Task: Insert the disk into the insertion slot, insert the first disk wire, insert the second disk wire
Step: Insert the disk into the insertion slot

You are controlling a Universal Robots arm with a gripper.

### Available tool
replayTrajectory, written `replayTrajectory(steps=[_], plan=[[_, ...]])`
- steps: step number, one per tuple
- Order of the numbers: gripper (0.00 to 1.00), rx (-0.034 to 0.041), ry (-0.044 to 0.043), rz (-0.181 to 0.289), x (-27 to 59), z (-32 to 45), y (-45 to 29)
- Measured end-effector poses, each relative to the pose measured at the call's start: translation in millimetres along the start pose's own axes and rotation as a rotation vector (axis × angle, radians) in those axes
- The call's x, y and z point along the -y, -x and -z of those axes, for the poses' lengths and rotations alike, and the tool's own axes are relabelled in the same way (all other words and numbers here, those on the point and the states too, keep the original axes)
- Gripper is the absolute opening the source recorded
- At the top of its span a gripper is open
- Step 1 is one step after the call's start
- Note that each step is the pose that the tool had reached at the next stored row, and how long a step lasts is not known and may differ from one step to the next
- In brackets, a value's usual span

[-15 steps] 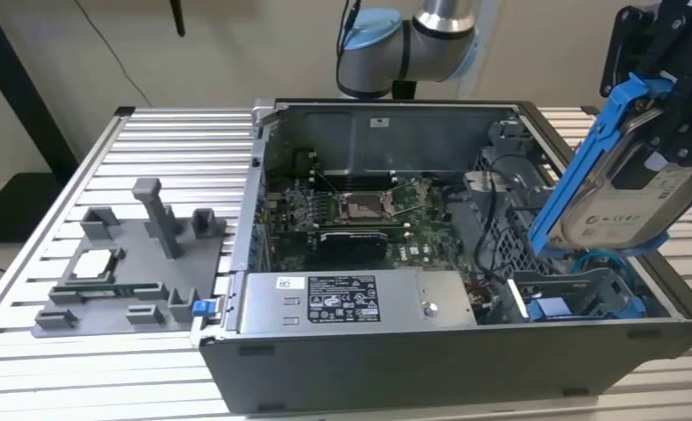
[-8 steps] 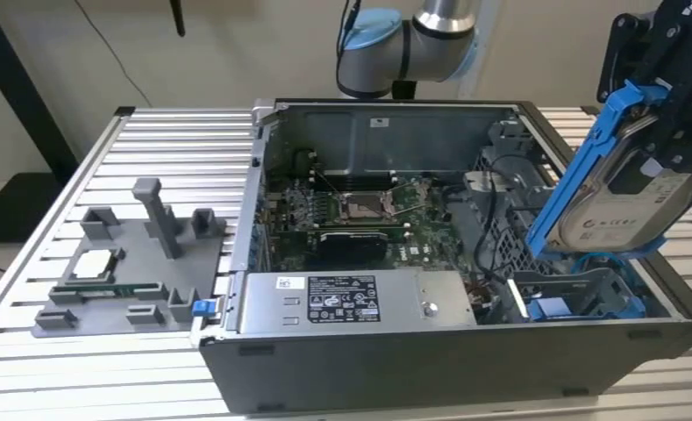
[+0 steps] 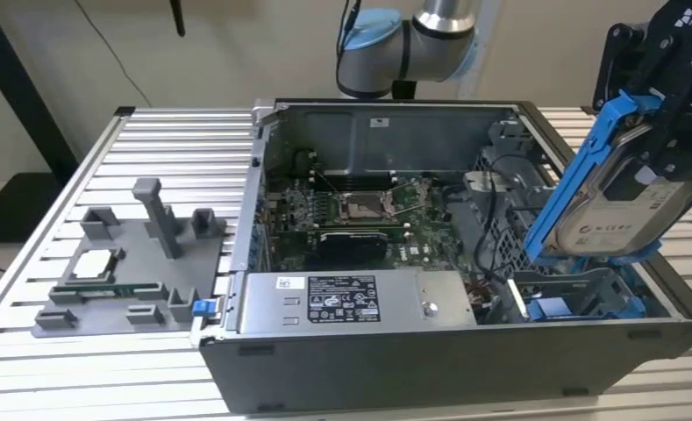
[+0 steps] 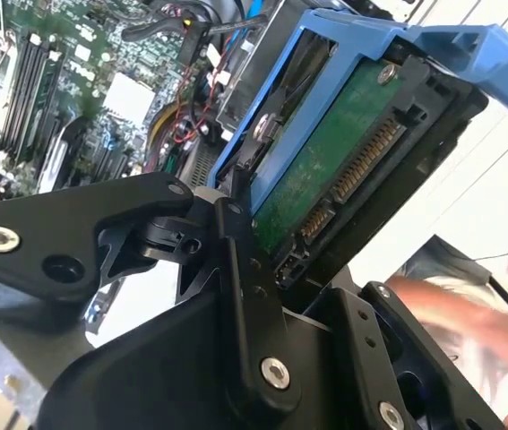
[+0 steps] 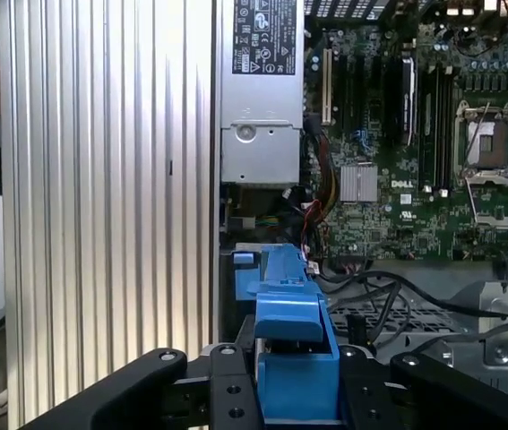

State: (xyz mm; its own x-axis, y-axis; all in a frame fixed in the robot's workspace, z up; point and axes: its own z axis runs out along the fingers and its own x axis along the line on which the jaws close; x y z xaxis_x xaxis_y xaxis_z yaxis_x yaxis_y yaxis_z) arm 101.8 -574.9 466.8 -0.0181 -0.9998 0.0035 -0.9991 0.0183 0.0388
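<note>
Disk (image 3: 622, 210) in its blue carrier hangs tilted over the open computer case (image 3: 439, 373), at the exterior view's right, with its lower end just above the insertion slot (image 3: 580, 294). The black gripper (image 3: 671, 123) pinches its upper end, fingers pressed against the carrier. The power supply box (image 3: 346, 303) lies near the slot.

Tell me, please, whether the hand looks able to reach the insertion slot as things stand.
Probably yes. The hand, shut on the disk, holds it tilted just above the insertion slot, and nothing seems to lie between them in the open case.
</note>
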Motion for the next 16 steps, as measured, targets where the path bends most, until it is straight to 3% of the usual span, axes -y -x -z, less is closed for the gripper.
replayTrajectory(steps=[16], plan=[[0.0,-0.0002,-0.0001,0.0,1.3,-18.7,0.1]])
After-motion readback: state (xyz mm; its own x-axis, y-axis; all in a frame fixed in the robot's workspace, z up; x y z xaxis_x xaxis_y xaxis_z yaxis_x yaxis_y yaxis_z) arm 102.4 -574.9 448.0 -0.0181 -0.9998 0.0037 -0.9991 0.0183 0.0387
